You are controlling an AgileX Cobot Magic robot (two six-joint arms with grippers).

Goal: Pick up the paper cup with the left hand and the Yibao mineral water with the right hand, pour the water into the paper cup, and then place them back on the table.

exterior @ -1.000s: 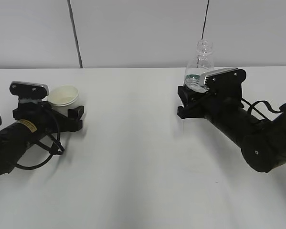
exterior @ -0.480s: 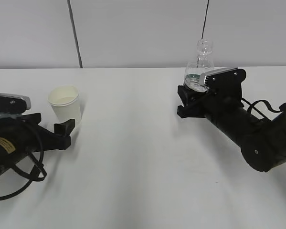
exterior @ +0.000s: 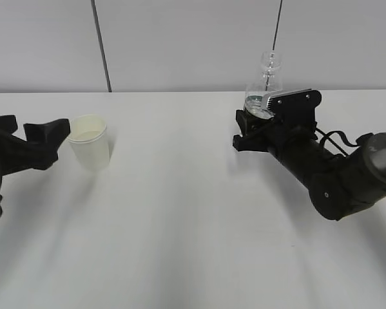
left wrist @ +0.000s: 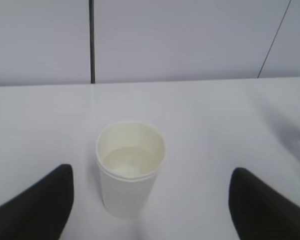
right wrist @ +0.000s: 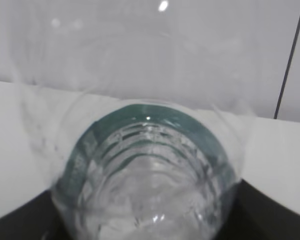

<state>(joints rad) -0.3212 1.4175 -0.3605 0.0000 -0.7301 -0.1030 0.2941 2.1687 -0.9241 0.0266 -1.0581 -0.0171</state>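
The paper cup (exterior: 89,141) stands upright on the white table (exterior: 180,212), left of middle. My left gripper (exterior: 41,125) is open and empty, just left of the cup and apart from it. In the left wrist view the cup (left wrist: 130,170) stands ahead of the gripper (left wrist: 150,200), whose two black fingertips (left wrist: 37,207) are spread wide at the bottom corners. My right gripper (exterior: 244,132) is shut on the Yibao mineral water (exterior: 262,90), an upright uncapped bottle. That bottle (right wrist: 147,170) fills the right wrist view, between the jaws of the gripper (right wrist: 147,225).
A pale wall with dark vertical seams (exterior: 101,45) runs behind the table's far edge. Bare tabletop lies between the cup and the bottle and in front of both arms.
My left gripper has drawn back from the cup to the left; the cup stays standing. My right gripper with the bottle has shifted slightly left and away.
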